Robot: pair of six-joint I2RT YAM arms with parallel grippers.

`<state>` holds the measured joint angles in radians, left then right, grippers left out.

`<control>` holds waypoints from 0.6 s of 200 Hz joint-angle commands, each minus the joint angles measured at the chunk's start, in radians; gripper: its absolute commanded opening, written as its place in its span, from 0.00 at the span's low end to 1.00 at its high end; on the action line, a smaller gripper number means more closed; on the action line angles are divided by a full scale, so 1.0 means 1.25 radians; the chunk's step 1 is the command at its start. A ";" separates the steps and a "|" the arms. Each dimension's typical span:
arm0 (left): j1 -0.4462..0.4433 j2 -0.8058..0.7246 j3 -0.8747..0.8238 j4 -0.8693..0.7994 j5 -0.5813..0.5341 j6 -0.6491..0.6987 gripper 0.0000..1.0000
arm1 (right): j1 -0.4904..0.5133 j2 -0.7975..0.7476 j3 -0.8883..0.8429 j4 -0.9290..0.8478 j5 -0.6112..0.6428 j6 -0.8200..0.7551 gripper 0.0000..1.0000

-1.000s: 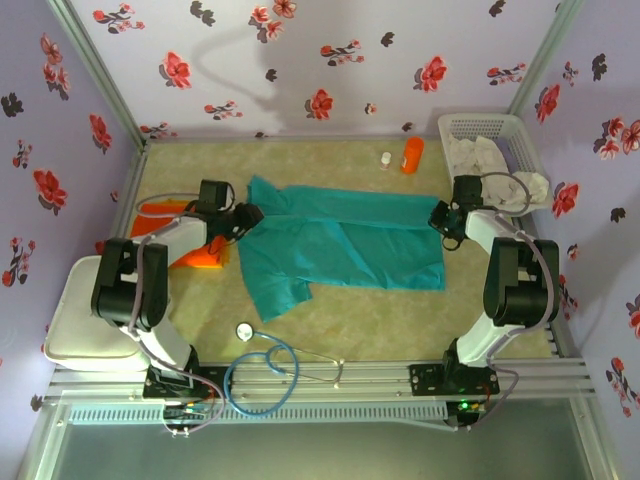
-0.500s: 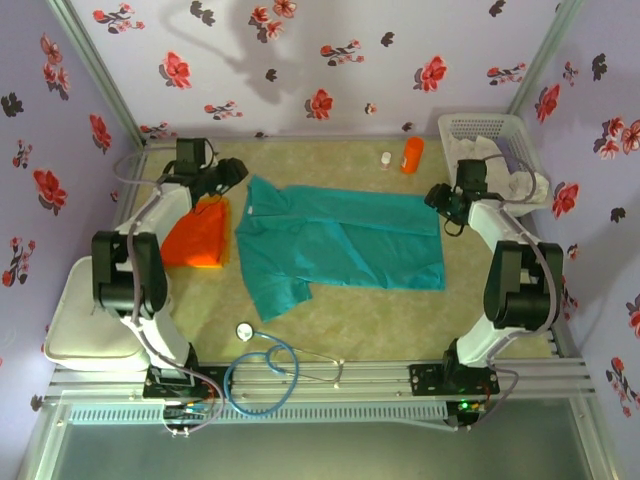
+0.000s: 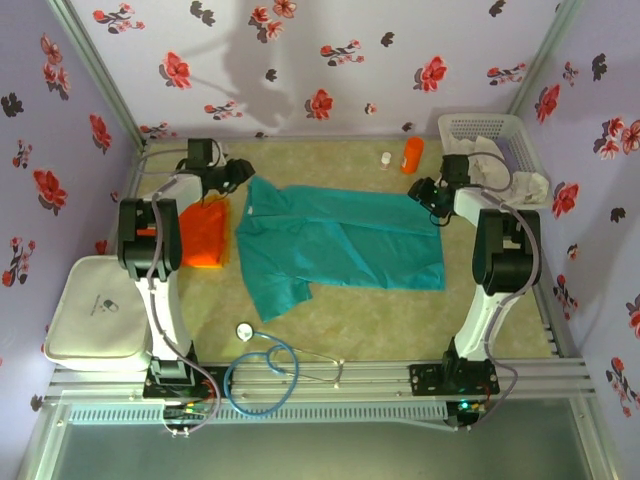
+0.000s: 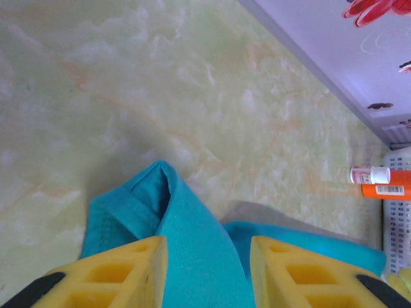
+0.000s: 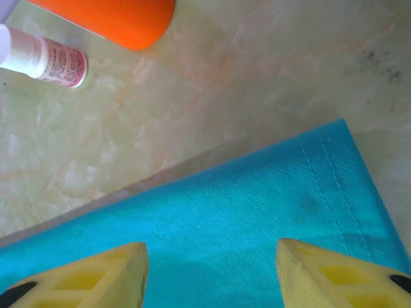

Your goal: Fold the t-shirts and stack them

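Note:
The teal-green t-shirt (image 3: 340, 245) lies spread flat mid-table. The bright orange t-shirt (image 3: 203, 236) lies folded just left of it. My left gripper (image 3: 240, 172) is at the teal shirt's far-left corner. In the left wrist view its yellow fingers (image 4: 128, 269) stand apart, open (image 4: 209, 247), with a raised fold of teal cloth (image 4: 186, 218) running between them, not pinched. My right gripper (image 3: 425, 192) hovers over the shirt's far-right corner. The right wrist view shows it open (image 5: 212, 253) above flat teal cloth (image 5: 244, 212), near the hemmed edge.
A white basket (image 3: 470, 124) with pale cloths stands at the back right. An orange bottle (image 3: 411, 155) and a small white bottle (image 3: 385, 160) sit beside it. A stethoscope (image 3: 270, 370) lies near the front edge, and a white box (image 3: 90, 320) at the left.
My left gripper swung from the teal shirt's left edge up to its far-left corner, uncovering the orange shirt. My right gripper moved farther back and left to the far-right corner.

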<state>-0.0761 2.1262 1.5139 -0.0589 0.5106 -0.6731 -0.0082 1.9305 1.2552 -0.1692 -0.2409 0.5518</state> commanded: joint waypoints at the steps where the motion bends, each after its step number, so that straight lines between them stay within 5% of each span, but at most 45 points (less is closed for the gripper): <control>1: 0.002 0.047 0.021 0.080 0.034 -0.033 0.38 | 0.003 0.038 0.023 0.009 -0.006 0.015 0.54; 120: -0.002 0.124 0.032 0.207 0.041 -0.114 0.30 | 0.003 0.085 0.026 -0.032 0.019 -0.025 0.50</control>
<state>-0.0765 2.2692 1.5303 0.1600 0.5446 -0.8017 -0.0082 1.9839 1.2957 -0.1246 -0.2283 0.5236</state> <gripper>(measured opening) 0.318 0.502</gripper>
